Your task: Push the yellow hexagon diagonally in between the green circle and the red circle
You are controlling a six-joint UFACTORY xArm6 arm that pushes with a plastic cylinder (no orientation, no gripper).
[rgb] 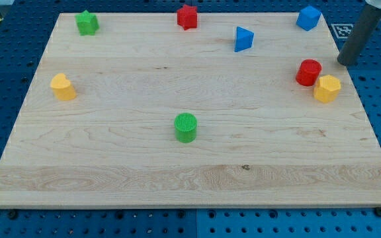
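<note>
The yellow hexagon (327, 88) sits near the board's right edge, touching the red circle (308, 72) on that circle's lower right. The green circle (186, 127) stands near the board's middle, toward the view's bottom. My tip (343, 61) is at the right edge, up and to the right of the yellow hexagon and right of the red circle, apart from both.
A green star (86, 22) is at the top left. A red block (187, 16) is at the top middle. A blue triangle (243, 39) and a blue block (308, 17) are at the top right. A second yellow block (63, 86) is at the left. The wooden board (111, 165) lies on a blue pegboard.
</note>
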